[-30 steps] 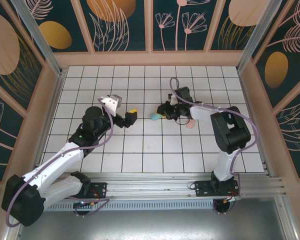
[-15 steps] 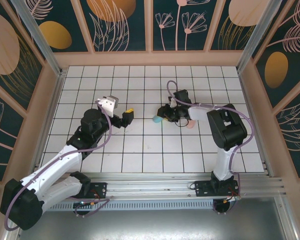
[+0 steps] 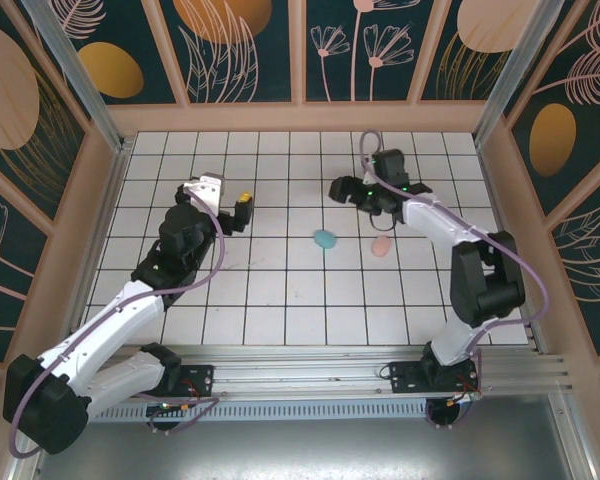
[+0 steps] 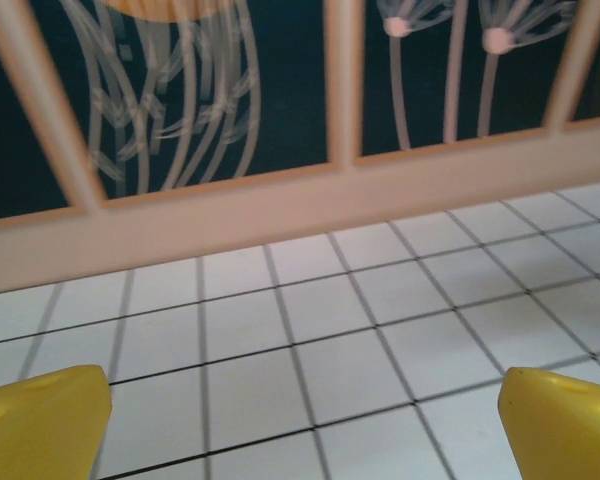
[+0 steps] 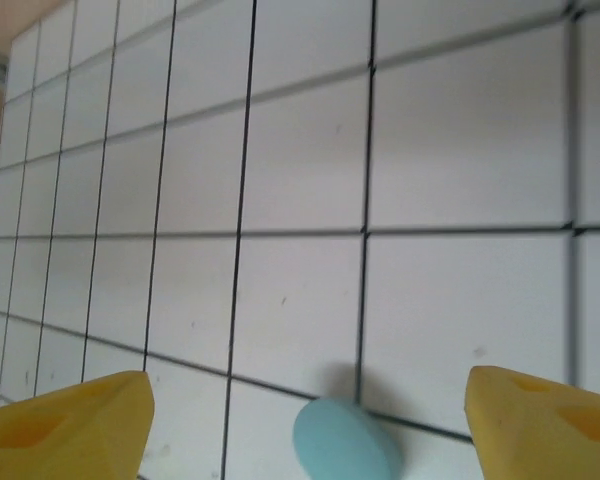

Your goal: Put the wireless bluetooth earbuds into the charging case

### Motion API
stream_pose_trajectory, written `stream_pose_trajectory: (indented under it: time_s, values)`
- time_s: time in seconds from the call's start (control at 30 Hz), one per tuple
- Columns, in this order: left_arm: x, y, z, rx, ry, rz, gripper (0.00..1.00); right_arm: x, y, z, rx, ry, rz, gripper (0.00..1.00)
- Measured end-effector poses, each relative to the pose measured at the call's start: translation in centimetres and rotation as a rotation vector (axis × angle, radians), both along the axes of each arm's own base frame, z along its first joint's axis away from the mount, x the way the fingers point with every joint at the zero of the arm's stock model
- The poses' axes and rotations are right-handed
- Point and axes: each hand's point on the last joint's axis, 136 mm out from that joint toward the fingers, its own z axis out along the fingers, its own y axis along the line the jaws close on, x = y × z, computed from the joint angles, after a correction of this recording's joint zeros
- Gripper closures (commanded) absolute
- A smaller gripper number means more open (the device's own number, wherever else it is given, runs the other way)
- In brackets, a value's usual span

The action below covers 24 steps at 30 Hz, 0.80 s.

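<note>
A teal case [image 3: 324, 240] is seen lying closed on the tiled floor [image 3: 280, 290], about in the middle of it, and all places here are given from this case. A pink case [image 3: 381, 246] is placed to the right of the teal case, near it but not touching. Whether the earbuds are inside the cases cannot be told. The right gripper [image 3: 337, 188] is found behind the teal case, toward the wooden back wall [image 4: 280, 210] and a little to the right, apart from the case. Its yellow fingers [image 5: 545, 425] are spread wide and nothing is clamped by them. In the right wrist view the teal case is seen on the floor between the two fingertips, at the lower edge, touched by neither. The left gripper [image 3: 242, 205] is found well to the left of the teal case and a little farther back. Its yellow fingers [image 4: 40, 425] are also spread wide, and bare floor is seen between them, with the back wall beyond.
</note>
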Motion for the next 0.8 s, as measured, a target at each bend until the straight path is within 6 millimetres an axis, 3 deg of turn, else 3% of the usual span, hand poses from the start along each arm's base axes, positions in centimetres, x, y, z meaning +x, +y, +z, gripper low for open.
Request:
stream_pose_trajectory:
  time_s: [0.13,0.23,0.33,0.4,0.5,0.57,0.67,0.8]
  values:
    - [1.5,4.1,0.1,-0.028,-0.043,0.144,0.02,1.1,-5.5,4.6,-0.074,-0.181,-0.134,0.09]
    - [1.8,6.9,-1.9,-0.034,-0.072,0.237,0.01,0.5,-10.4,7.0,-0.129,-0.342,-0.24,0.06]
    - [2.4,8.6,-6.1,0.006,-0.01,0.312,0.02,-0.6,-15.4,5.9,-0.199,-0.458,-0.351,0.01]
    - [2.8,9.9,-8.8,0.037,0.033,0.372,0.01,-2.1,-18.2,2.3,-0.281,-0.483,-0.395,0.01]
    - [2.4,11.7,-11.7,0.051,0.053,0.434,0.02,-4.5,-19.6,-3.7,-0.39,-0.438,-0.381,0.01]
    - [1.8,12.7,-13.1,0.051,0.051,0.462,0.01,-5.5,-19.6,-5.7,-0.421,-0.434,-0.358,0.01]
    - [1.5,13.6,-13.6,0.041,0.024,0.482,0.01,-5.8,-19.5,-5.0,-0.424,-0.525,-0.355,0.01]
    - [1.9,14.1,-11.5,-0.001,-0.08,0.475,0.01,-5.7,-19.5,-3.1,-0.412,-0.648,-0.38,0.01]
